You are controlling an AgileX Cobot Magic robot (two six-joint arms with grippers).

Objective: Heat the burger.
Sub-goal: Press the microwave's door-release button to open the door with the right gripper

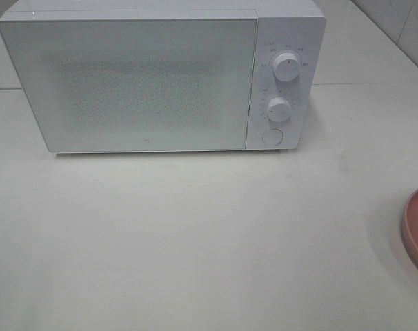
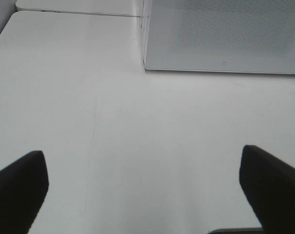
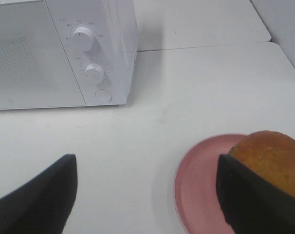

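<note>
- Standing at the back of the white table (image 1: 195, 241): white microwave (image 1: 161, 76), door shut, two dials above a round button (image 1: 272, 136).
- Burger (image 3: 269, 156): on the pink plate (image 3: 201, 185), right of the microwave, well apart from it.
- Left gripper (image 2: 142, 153): jaws wide apart, empty, over the table.
- Right gripper (image 3: 146, 161): jaws wide apart, holding nothing, one finger in front of the burger.

White table (image 1: 195, 241), seamed at back, softly lit.
</note>
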